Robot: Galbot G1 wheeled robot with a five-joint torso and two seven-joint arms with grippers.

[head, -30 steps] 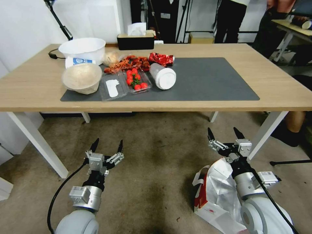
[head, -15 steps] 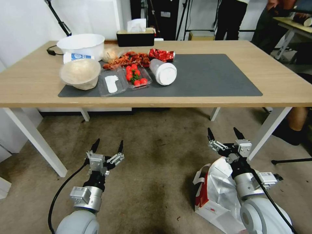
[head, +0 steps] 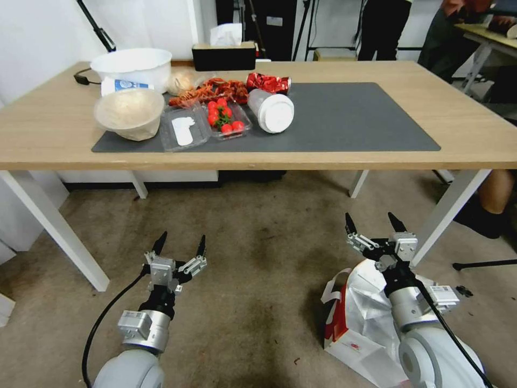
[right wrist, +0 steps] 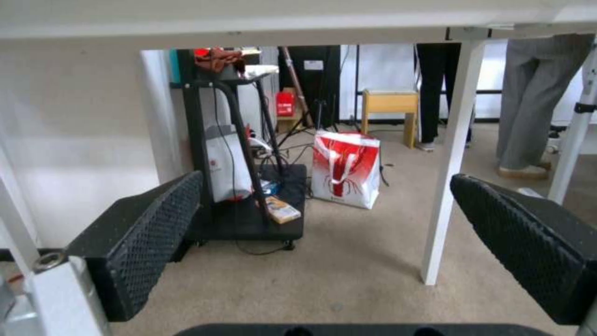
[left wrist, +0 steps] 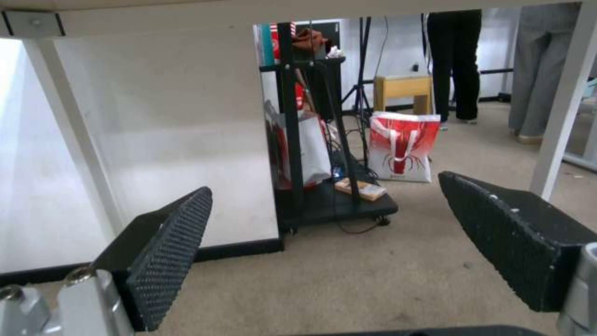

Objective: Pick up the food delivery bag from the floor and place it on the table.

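Note:
The food delivery bag point(head: 356, 311), white with a red side panel and a small red round logo, lies on the floor point(head: 258, 269) at the lower right. My right arm covers part of it. My right gripper point(head: 372, 223) hangs open over the bag's far end, holding nothing. My left gripper point(head: 182, 241) is open above bare carpet to the left, well apart from the bag. Ahead stands the table point(head: 474, 134) with its dark grey mat point(head: 366, 118). In the wrist views the left gripper point(left wrist: 323, 224) and right gripper point(right wrist: 323, 233) show wide-set pads with nothing between them.
Bowls point(head: 129, 112), a tomato tray point(head: 226, 118), a lying cup point(head: 271, 110) and a red wrapper point(head: 267, 82) crowd the mat's left half. A white table leg point(head: 447, 215) stands near the right gripper. A red-and-white lobster-print bag point(right wrist: 345, 168) and a black cart point(right wrist: 249, 205) stand beyond the table.
The whole head picture has shifted: the table sits higher and looks wider, so the camera has moved. Both grippers stay open in much the same pose, and the bag lies where it was.

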